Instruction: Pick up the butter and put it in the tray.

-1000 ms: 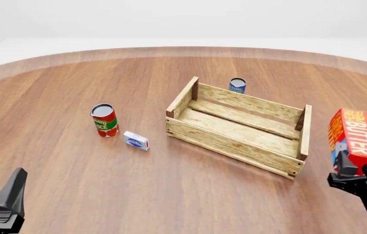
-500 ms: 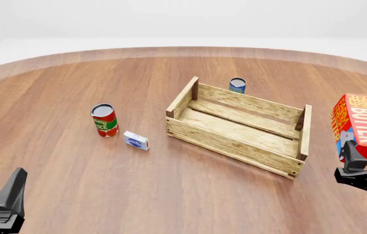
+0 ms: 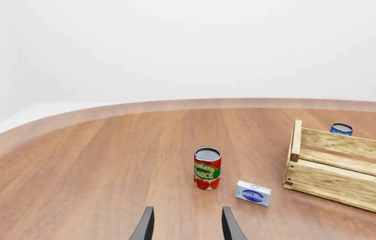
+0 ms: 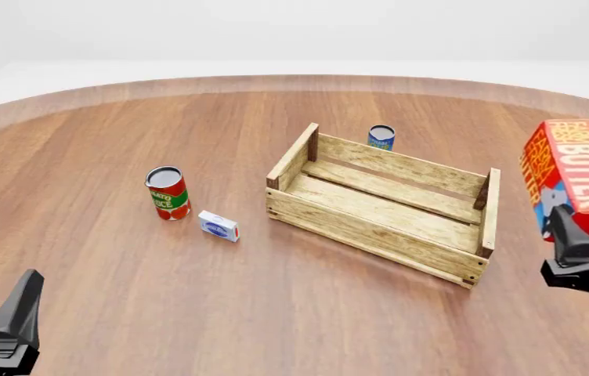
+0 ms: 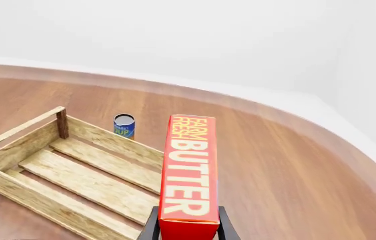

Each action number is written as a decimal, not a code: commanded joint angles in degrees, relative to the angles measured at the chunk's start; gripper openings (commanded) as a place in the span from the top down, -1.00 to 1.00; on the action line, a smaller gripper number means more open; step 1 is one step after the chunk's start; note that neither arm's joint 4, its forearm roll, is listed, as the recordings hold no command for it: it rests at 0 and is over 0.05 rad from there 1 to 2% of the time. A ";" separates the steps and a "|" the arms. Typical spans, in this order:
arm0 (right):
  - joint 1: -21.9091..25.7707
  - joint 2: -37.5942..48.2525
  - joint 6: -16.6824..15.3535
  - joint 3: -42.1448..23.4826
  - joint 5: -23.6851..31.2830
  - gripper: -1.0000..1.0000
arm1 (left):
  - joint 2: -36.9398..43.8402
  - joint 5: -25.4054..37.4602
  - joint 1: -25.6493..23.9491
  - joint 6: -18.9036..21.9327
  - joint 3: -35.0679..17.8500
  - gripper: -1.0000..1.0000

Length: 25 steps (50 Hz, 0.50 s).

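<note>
Red-orange "BUTTER" carton (image 4: 576, 174) held aloft, right of the light slatted wooden crate tray (image 4: 382, 205).

The right gripper (image 4: 576, 249) clamps the carton's lower end; its long axis stands nearly upright, top tilted slightly left toward the tray. The left gripper (image 3: 186, 226) hangs spread and empty above the brown wooden table (image 4: 169, 298).

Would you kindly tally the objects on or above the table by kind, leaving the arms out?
Cans: 2, the tomato sauce can and the blue can
Cartons and boxes: 2, the butter and the small white-blue box
Crates: 1, the tray
Total: 5
</note>
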 commanded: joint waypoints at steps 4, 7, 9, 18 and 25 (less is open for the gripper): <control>3.88 -1.34 -0.68 -4.75 3.51 1.00 | 0.00 0.00 0.00 0.00 0.00 -1.00; 4.94 0.36 -0.50 -5.65 3.08 1.00 | 0.00 0.00 0.00 0.00 0.00 -1.00; 5.57 1.40 -0.50 -6.35 2.82 1.00 | 0.00 0.00 0.00 0.00 0.00 -1.00; 7.39 6.81 -1.08 -9.11 1.00 1.00 | 0.00 0.00 0.00 0.00 0.00 -1.00; 9.15 11.37 -1.39 -11.63 -0.29 1.00 | 0.00 0.00 0.00 0.00 0.00 -1.00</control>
